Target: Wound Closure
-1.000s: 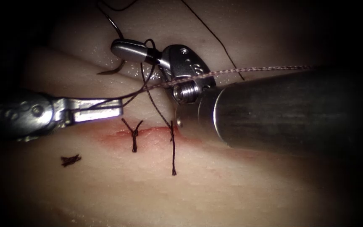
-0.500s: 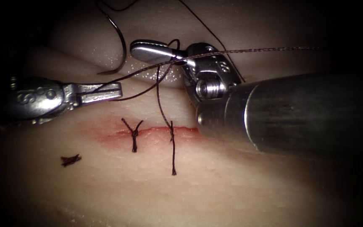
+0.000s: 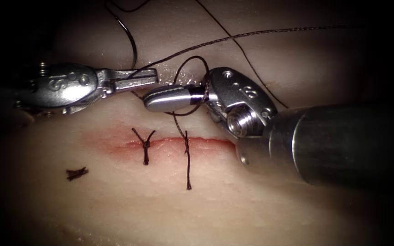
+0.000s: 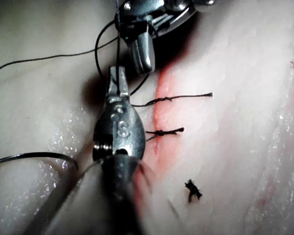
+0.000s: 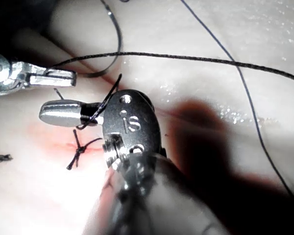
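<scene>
Left tool (image 3: 149,78) grips thread (image 3: 233,38); thread loops around right tool (image 3: 160,99); needle (image 3: 131,43) lies free

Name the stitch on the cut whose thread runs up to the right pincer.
The right-hand stitch: its thread rises to the right pincer. The left stitch is knotted off.

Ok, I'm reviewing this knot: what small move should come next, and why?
Probably move the right gripper toward the short thread tail and open. Its shut jaws hold nothing, a thread loop circles them, the left gripper holds thread, and the needle lies free on the tissue.
</scene>
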You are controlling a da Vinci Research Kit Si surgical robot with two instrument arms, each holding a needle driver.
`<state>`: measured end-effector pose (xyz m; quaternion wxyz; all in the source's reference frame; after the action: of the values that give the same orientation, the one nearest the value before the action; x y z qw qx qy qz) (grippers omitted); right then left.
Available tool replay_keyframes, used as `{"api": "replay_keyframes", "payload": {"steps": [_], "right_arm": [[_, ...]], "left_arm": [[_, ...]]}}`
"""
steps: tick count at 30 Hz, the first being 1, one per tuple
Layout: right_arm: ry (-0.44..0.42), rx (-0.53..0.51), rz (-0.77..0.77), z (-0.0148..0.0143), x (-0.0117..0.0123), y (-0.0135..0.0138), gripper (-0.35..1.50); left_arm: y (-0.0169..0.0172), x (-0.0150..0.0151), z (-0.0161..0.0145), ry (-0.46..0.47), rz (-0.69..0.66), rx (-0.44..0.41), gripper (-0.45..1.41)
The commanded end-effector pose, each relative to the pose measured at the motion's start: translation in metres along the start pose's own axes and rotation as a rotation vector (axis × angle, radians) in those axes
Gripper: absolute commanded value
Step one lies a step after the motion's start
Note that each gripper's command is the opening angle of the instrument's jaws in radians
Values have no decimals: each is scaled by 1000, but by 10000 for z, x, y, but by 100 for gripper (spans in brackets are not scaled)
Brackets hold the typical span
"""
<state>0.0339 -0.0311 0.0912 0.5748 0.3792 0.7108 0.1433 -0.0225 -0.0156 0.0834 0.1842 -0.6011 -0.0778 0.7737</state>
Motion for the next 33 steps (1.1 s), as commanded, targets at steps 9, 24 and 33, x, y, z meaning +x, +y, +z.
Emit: {"api": "replay_keyframes", "payload": {"steps": [9, 24, 33], "right_arm": [[-203, 143, -80, 21, -7, -4, -35], [-739, 436, -237, 7, -47, 5, 68], [-861, 521, -313, 9, -81, 0, 93]], "left_arm": [[-16, -26, 9, -18, -7, 14, -45], [16, -14, 10, -22, -12, -1, -45], [15, -13, 6, -21, -12, -7, -45]]}}
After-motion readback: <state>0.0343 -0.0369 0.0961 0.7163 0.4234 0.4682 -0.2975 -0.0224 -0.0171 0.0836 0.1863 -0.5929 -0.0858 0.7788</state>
